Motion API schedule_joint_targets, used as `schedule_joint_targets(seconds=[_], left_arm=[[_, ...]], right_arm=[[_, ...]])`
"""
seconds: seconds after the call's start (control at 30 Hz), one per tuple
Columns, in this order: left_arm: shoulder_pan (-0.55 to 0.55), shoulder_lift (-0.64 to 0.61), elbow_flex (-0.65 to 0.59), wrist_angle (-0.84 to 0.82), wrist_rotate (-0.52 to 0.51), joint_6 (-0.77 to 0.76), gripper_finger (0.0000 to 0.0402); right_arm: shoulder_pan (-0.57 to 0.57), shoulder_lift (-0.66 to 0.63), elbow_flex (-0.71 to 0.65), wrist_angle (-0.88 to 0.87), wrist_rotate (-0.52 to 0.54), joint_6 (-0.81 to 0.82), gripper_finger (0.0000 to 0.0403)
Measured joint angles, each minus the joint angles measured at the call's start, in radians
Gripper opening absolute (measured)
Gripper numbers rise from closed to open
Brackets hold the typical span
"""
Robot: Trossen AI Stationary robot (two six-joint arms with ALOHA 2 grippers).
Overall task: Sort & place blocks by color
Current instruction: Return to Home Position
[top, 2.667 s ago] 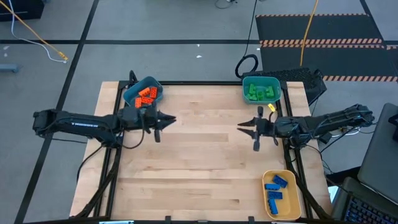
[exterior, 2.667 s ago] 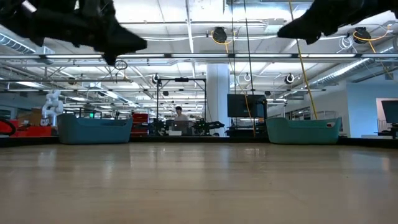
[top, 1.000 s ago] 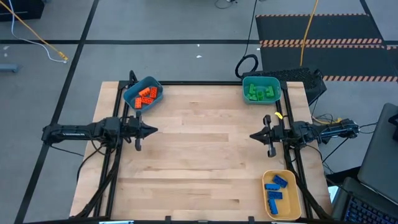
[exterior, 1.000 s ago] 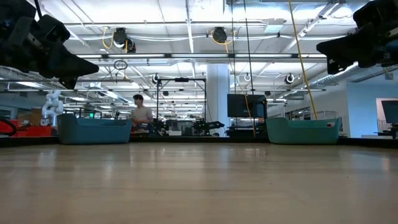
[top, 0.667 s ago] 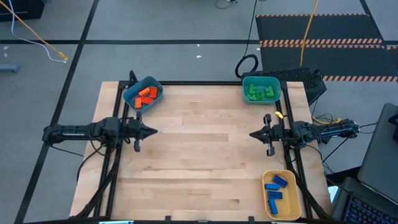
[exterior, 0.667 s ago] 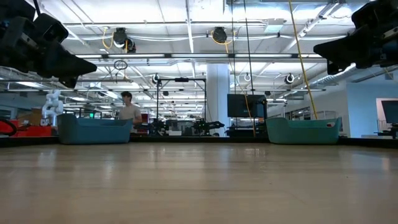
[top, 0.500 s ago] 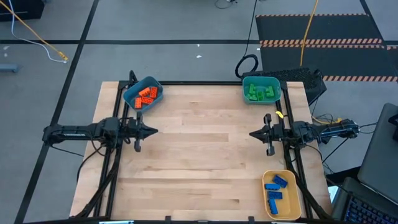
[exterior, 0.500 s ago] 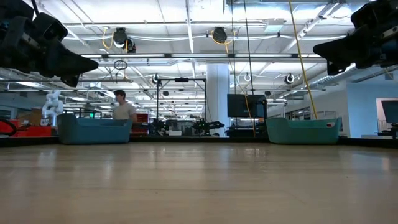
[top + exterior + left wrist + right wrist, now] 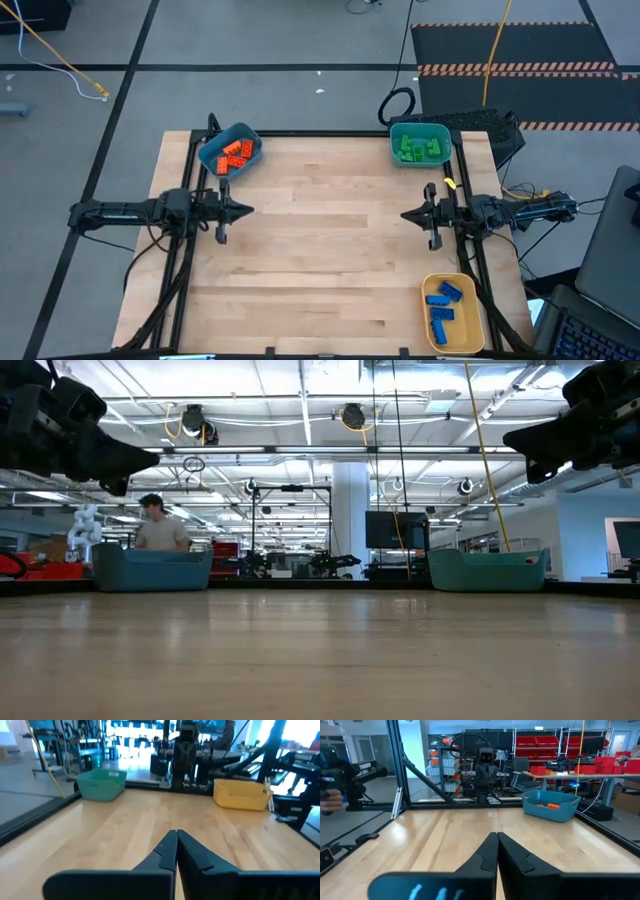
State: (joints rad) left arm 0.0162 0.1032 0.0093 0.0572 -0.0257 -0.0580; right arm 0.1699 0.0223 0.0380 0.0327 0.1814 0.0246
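The orange blocks (image 9: 235, 153) lie in the blue bin (image 9: 247, 138) at the table's far left. The green blocks (image 9: 418, 148) fill the teal bin (image 9: 440, 129) at the far right. The blue blocks (image 9: 441, 302) sit in the yellow bin (image 9: 470, 322) at the near right. My left gripper (image 9: 249, 210) hangs shut above the table's left edge, pointing right, its tips (image 9: 176, 834) closed together. My right gripper (image 9: 404, 215) hangs shut above the right edge, pointing left, tips (image 9: 497, 836) together. Neither gripper holds a block.
Bare wood (image 9: 320, 250) stretches between the two grippers. A person (image 9: 160, 528) shows in the room behind the blue bin (image 9: 150, 568) in the low view. A black frame rail (image 9: 470, 262) runs along each table side.
Both arms have sunk lower and drawn back, and their grippers have shut. In the room behind the table a person has walked toward the left.
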Motion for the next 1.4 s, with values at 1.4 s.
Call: schedule_joint_targets(seconds=[1.4], left_arm=[[0.000,0.008,0.001,-0.024,-0.003,0.050,0.0047]], right_arm=[[0.000,0.000,-0.001,0.008,0.000,0.016,0.0000]])
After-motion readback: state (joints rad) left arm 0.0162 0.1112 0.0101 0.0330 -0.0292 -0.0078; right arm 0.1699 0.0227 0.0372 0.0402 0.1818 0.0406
